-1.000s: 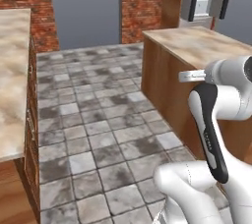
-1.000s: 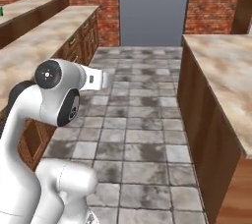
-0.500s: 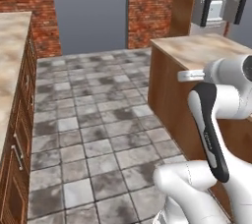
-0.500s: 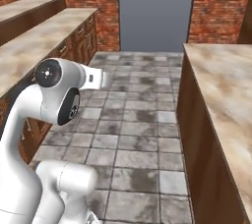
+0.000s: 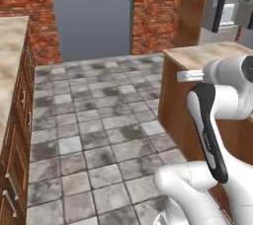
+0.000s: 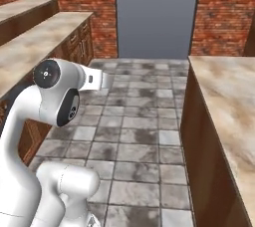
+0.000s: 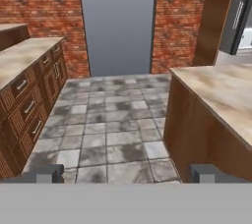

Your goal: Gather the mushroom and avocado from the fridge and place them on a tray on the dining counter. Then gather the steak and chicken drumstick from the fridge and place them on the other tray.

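Observation:
My gripper (image 7: 127, 175) is open; its two dark fingertips (image 7: 48, 174) stand wide apart at the bottom of the hand view, with nothing between them and bare floor tiles ahead. At the far right, past a wooden panel, a grey door with a vertical steel handle belongs to the fridge (image 5: 217, 2) (image 7: 237, 16). The mushroom, avocado, steak, chicken drumstick and both trays are out of view. I cannot tell whether either counter here is the dining counter.
A beige marble-topped counter (image 5: 207, 54) (image 6: 224, 91) (image 7: 216, 90) with a plain wooden front runs along my right. Cabinets with drawers (image 7: 24, 100) under a similar top line the left. A grey tiled aisle (image 7: 113, 120) leads to a grey doorway (image 7: 118, 21) in the brick wall.
The whole picture has shifted in both base views: the base has driven on, so the brick wall, grey doorway and fridge look nearer. The gripper has stayed open.

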Motion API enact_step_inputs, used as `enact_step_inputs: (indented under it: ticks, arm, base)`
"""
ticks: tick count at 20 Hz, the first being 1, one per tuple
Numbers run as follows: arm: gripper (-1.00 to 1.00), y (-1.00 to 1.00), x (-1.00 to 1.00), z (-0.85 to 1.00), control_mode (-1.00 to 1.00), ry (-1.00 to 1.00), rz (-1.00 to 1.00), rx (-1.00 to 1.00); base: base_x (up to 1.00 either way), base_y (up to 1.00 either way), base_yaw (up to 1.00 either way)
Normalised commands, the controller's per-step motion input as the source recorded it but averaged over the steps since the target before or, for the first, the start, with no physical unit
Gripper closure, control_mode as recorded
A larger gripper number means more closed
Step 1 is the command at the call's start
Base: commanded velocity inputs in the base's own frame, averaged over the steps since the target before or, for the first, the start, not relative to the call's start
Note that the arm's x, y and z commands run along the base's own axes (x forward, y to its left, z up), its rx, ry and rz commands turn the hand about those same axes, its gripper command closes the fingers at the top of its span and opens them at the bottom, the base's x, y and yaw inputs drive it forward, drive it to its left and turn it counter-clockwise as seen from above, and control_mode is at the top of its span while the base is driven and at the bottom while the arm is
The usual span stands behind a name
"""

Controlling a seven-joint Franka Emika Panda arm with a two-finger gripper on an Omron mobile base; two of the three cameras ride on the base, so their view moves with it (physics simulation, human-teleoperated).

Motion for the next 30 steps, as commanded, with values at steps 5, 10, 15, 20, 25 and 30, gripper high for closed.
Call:
enact_step_inputs:
  ticks: [5, 10, 15, 20, 25, 30]
  arm:
    - [-1.00, 0.00, 0.00, 0.00, 1.00, 0.00, 0.00, 0.00]
    - [-1.00, 0.00, 0.00, 0.00, 1.00, 0.00, 0.00, 0.00]
    - [-1.00, 0.00, 0.00, 0.00, 1.00, 0.00, 0.00, 0.00]
    - [-1.00, 0.00, 0.00, 0.00, 1.00, 0.00, 0.00, 0.00]
    - [-1.00, 0.00, 0.00, 0.00, 1.00, 0.00, 0.00, 0.00]
    - [-1.00, 0.00, 0.00, 0.00, 1.00, 0.00, 0.00, 0.00]
  base:
    - [1.00, 0.09, -0.09]
    - [1.00, 0.21, -0.12]
    - [1.00, 0.19, -0.14]
    - [0.99, 0.22, -0.18]
    - [0.93, 0.19, -0.24]
    - [0.86, 0.12, -0.27]
